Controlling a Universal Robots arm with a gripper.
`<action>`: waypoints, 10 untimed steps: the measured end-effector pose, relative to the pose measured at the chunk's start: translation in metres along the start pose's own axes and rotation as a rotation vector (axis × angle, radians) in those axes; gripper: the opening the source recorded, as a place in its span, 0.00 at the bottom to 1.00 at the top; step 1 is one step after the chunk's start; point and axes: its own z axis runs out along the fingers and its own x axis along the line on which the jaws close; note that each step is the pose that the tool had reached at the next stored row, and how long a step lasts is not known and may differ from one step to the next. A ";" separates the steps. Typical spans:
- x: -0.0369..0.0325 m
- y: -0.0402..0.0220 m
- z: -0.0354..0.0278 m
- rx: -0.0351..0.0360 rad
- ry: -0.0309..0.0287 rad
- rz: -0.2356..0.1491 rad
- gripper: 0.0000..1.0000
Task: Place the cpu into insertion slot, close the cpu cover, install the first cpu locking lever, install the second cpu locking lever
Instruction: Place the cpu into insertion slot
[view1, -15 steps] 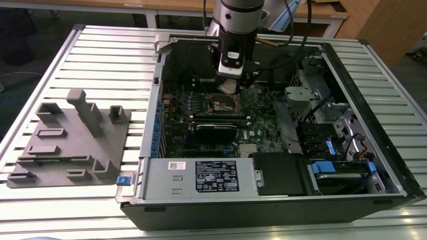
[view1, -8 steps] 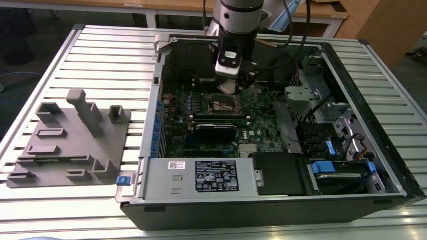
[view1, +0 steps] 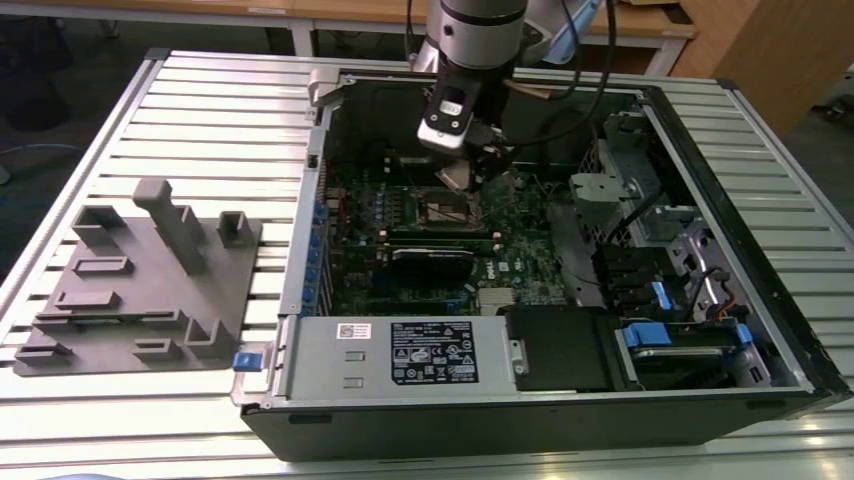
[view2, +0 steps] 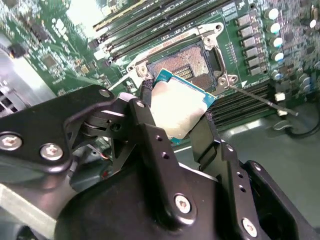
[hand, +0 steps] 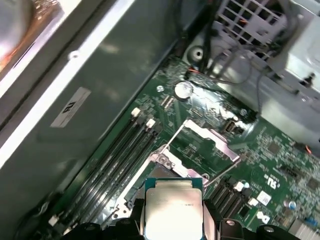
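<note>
My gripper (view1: 461, 178) is shut on the cpu (view2: 180, 110), a small square chip with a silvery top and a green edge. It hangs tilted just above the insertion slot (view2: 189, 61), whose dark centre lies open inside a silver rim. In the first wrist view the cpu (hand: 172, 210) sits between the black fingers (hand: 212, 222), and beyond it the cpu cover (hand: 212, 140) stands swung open, a silver frame. Thin locking levers (hand: 172, 141) (view2: 260, 97) stick out unlatched beside the slot. From the exterior view the slot (view1: 447, 208) is directly under the gripper.
The green motherboard (view1: 400, 270) lies inside an open black computer case (view1: 747, 200). Memory slots (hand: 117, 155) run beside the socket. A labelled silver-grey power supply (view1: 427, 350) and drive bays (view1: 667, 330) fill the near side. A grey fixture plate (view1: 140, 285) rests at the exterior view's left.
</note>
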 end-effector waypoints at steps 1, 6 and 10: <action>0.0000 0.0000 0.0001 0.0001 -0.0016 0.018 0.54; 0.0000 -0.0001 0.0010 0.0003 -0.0097 0.108 0.54; 0.0000 -0.0002 0.0018 0.0004 -0.0162 0.181 0.54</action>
